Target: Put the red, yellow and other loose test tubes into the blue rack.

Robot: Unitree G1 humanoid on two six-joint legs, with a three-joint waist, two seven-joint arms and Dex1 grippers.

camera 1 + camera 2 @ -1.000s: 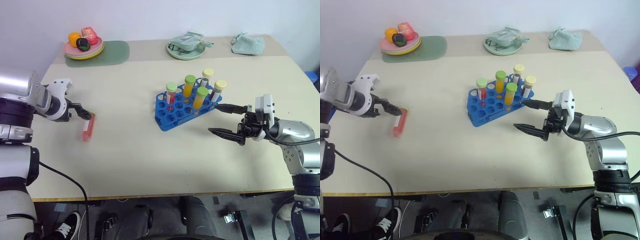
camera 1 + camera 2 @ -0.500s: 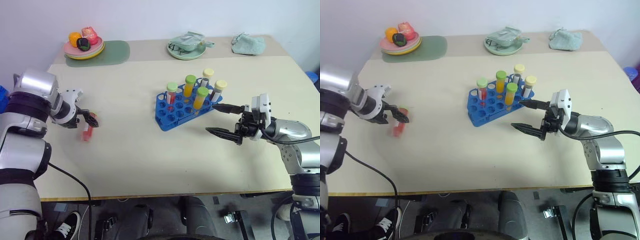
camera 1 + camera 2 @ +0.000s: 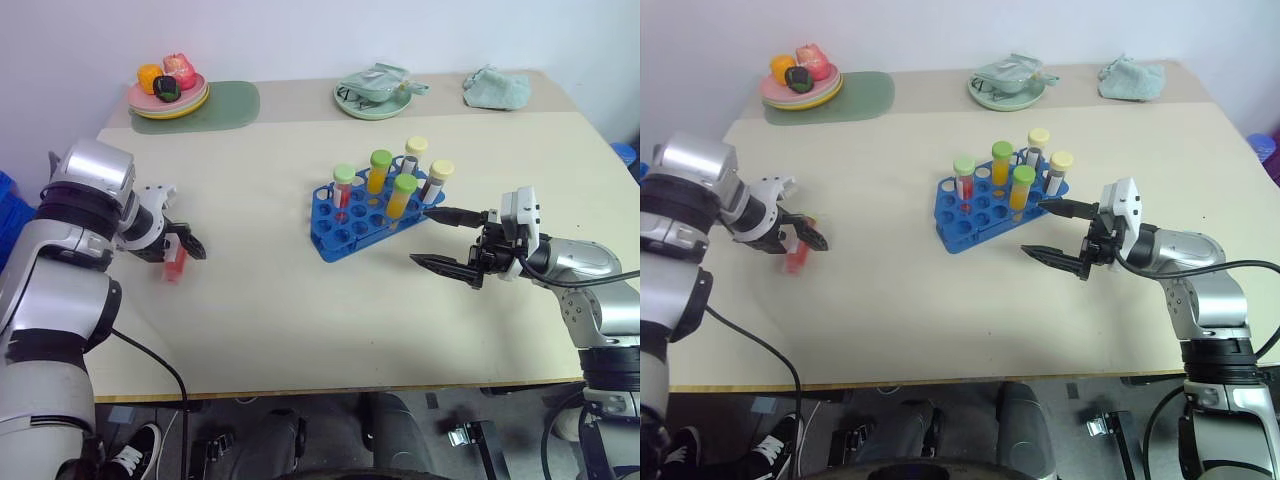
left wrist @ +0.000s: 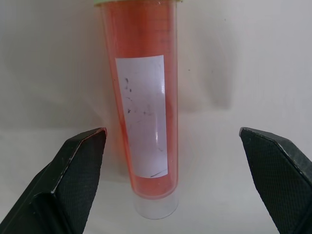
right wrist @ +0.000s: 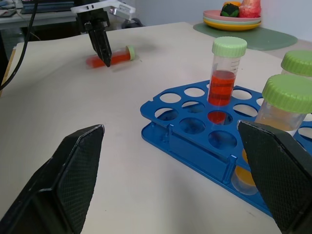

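Straddling the red tube (image 4: 144,107), the left gripper (image 3: 180,250) pointed steeply down with its fingers wide apart, 1 on each side of the tube and neither touching it. That tube lay flat on the table (image 3: 280,310), well to the left of the blue rack (image 3: 372,212), its label facing up and its clear rounded bottom toward the table's front edge.

The rack held 5 capped tubes upright at its far side; several holes nearer the front edge looked free. The right gripper (image 3: 452,240) hung level just to the right of the rack, fingers spread wide, holding nothing.

Judgement on the step in hand, the pickup of the lying tube:
- Tube sat nearer 1 finger than the other, so centring before closing would likely avoid rolling it sideways.
- Lowering until the pads reach the tube's widest line seemed needed; a high pinch on a round, smooth body may squirt it out.
- Gripping around the labelled middle should keep it balanced for tipping upright later.
- Closing gently seemed wise, as the plastic wall is thin.
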